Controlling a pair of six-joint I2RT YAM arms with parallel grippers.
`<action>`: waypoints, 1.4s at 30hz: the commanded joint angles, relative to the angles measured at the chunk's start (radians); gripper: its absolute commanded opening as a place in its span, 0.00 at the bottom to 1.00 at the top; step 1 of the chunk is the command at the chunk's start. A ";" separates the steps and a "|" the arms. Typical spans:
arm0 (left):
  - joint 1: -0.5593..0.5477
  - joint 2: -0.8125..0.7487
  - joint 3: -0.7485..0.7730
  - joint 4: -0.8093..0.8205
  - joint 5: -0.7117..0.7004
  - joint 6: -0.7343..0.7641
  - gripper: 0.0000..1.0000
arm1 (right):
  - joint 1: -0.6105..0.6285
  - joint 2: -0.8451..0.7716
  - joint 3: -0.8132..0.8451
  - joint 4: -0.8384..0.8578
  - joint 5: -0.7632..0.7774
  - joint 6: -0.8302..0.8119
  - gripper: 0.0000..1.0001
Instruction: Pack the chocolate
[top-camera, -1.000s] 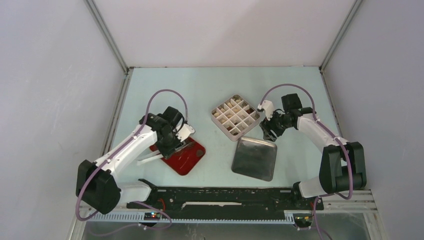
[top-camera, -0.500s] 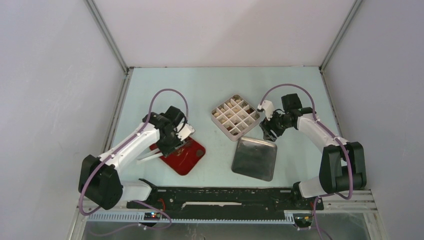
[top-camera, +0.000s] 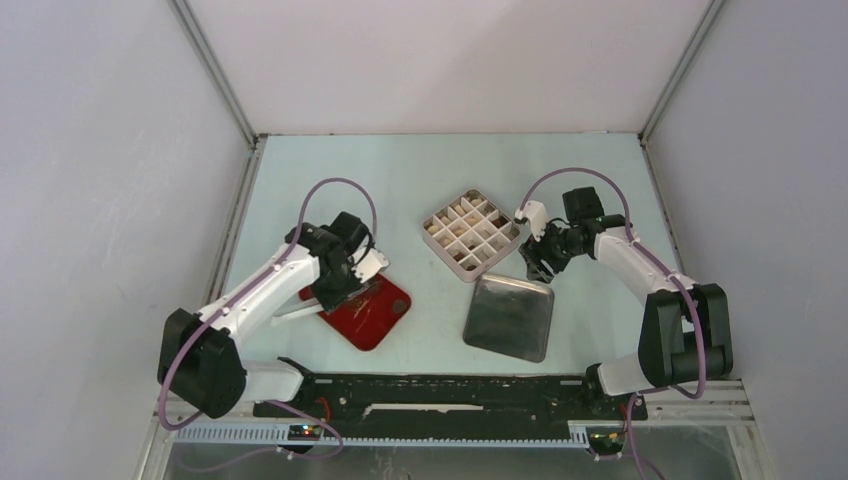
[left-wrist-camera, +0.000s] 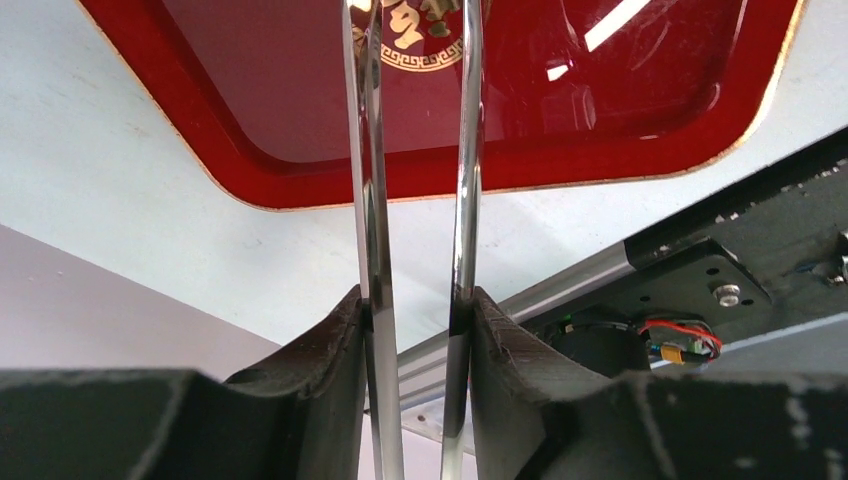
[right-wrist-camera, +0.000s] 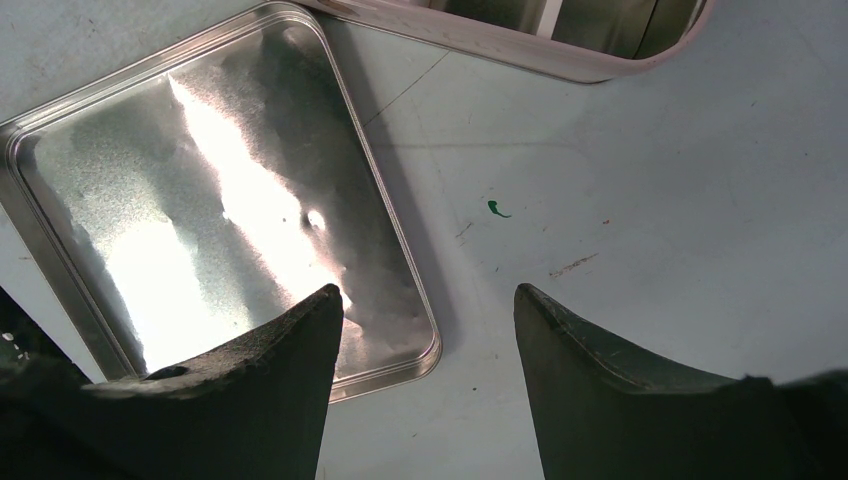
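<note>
The left gripper clamps metal tongs over the red tray, their tips cut off from view. The right gripper hangs spread and empty by the steel tray. The chocolate is only faint specks in the divided box.

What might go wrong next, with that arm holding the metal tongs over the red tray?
The tongs are pinched only by their thin blades in the left gripper, so they may twist or slip. Their tips could scrape or shove the glossy red tray.
</note>
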 joint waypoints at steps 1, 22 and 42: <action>0.007 -0.052 0.109 -0.068 0.054 0.046 0.29 | 0.004 -0.013 0.024 0.003 0.003 -0.008 0.66; -0.228 0.302 0.557 0.055 0.217 0.057 0.22 | -0.033 -0.036 0.024 0.008 0.005 0.004 0.67; -0.279 0.589 0.801 0.048 0.246 0.019 0.32 | -0.045 -0.038 0.024 0.003 -0.002 -0.006 0.66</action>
